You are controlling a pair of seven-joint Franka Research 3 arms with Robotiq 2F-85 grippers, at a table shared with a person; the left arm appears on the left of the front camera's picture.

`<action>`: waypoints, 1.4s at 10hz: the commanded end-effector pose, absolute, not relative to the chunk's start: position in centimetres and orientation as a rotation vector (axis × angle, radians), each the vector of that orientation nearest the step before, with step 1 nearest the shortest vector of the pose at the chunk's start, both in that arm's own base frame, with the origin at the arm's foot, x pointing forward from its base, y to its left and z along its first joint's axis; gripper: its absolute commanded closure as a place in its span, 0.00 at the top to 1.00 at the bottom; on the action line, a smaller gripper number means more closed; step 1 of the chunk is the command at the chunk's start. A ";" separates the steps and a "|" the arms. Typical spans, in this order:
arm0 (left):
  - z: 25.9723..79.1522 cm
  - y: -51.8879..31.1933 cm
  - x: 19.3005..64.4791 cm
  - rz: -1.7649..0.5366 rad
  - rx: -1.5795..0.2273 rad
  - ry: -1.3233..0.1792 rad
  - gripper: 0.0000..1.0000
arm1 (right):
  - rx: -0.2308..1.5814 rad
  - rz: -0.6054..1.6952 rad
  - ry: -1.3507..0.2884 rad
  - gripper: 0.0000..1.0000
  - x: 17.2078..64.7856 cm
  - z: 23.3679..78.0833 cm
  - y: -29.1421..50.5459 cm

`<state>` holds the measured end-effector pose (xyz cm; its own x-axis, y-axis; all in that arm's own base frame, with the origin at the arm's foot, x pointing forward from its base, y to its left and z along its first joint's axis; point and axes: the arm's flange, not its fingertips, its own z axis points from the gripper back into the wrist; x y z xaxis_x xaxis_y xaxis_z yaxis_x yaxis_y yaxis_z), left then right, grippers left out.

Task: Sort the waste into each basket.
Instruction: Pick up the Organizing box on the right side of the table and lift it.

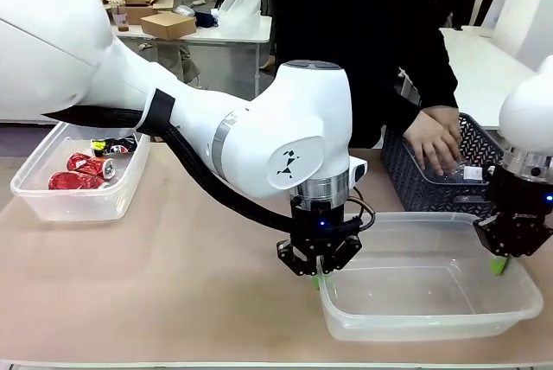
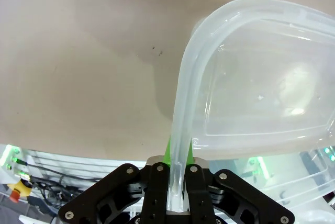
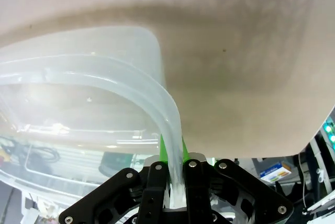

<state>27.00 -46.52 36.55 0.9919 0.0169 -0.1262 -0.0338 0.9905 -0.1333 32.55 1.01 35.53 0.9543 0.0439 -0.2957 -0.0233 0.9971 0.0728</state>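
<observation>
The wide, shallow clear plastic tub (image 1: 415,325) is pinched at opposite rims by the left gripper (image 1: 318,277) and the right gripper (image 1: 498,264).

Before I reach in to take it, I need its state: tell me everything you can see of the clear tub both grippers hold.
The clear tub is rectangular, translucent plastic with rounded corners and a thick rounded rim; it looks empty. It is level, right of centre over the table, in front of the dark lattice basket. The left gripper is shut on its left end rim, the right gripper on the opposite end.
</observation>
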 end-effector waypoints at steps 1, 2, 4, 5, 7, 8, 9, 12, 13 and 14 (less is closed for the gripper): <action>36.8 -46.0 26.8 0.047 -0.132 0.093 0.00 | 0.051 0.020 0.290 0.00 26.8 32.5 1.1; 37.4 -45.5 26.9 0.059 -0.130 0.083 0.00 | 0.047 0.018 0.299 0.00 26.9 33.7 1.3; 40.7 -43.6 26.2 0.032 -0.151 0.052 0.00 | 0.017 0.007 0.328 0.00 27.0 38.7 2.4; 43.2 -41.8 25.7 0.039 -0.155 0.033 0.00 | -0.003 0.010 0.339 0.00 27.1 42.2 3.5; 47.2 -37.4 26.2 0.098 -0.214 0.061 0.00 | 0.042 0.038 0.429 0.00 28.0 47.6 6.5; 48.5 -35.3 27.3 0.163 -0.268 0.044 0.00 | 0.088 0.050 0.379 0.00 28.8 49.1 8.3; 49.4 -33.3 28.7 0.192 -0.289 0.005 0.00 | 0.163 0.059 0.381 0.00 29.6 50.2 10.8; 52.5 -27.2 29.5 0.276 -0.400 -0.096 0.00 | 0.171 0.098 0.357 0.00 31.0 50.9 16.7; 51.2 -31.3 28.6 0.147 -0.253 0.021 0.00 | 0.166 0.073 0.307 0.00 30.7 51.6 13.0; 51.2 -31.3 28.6 0.147 -0.253 0.021 0.00 | 0.166 0.073 0.307 0.00 30.7 51.6 13.0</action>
